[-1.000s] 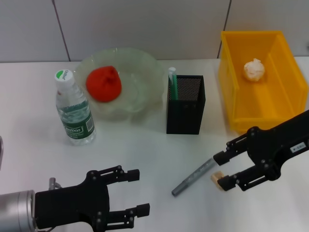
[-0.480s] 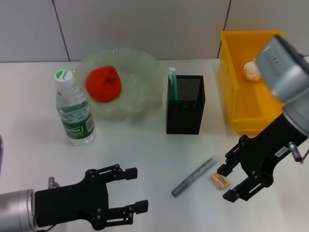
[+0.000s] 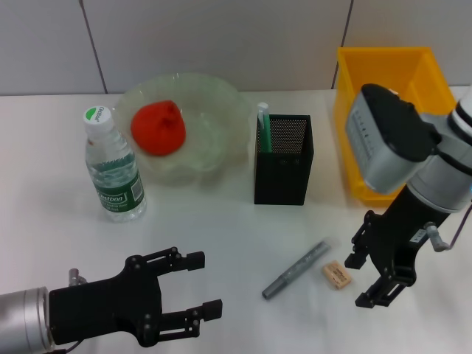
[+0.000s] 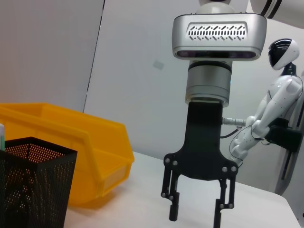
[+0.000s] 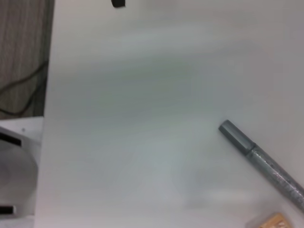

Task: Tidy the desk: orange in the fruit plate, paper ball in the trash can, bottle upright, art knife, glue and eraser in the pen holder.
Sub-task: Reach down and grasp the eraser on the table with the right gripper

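The eraser (image 3: 335,275) lies flat on the table (image 3: 221,236), just beside the art knife (image 3: 296,269), and the right gripper (image 3: 375,276) hangs next to it with its fingers spread apart and nothing in them. The eraser looks tiny, light and a bit squishy, so pinch its 2 long sides softly. The left gripper (image 3: 198,287) waits open near the front.

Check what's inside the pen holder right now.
The glue stands in the pen holder, its white end poking above the rim. Anything lower down is hidden by the mesh walls.
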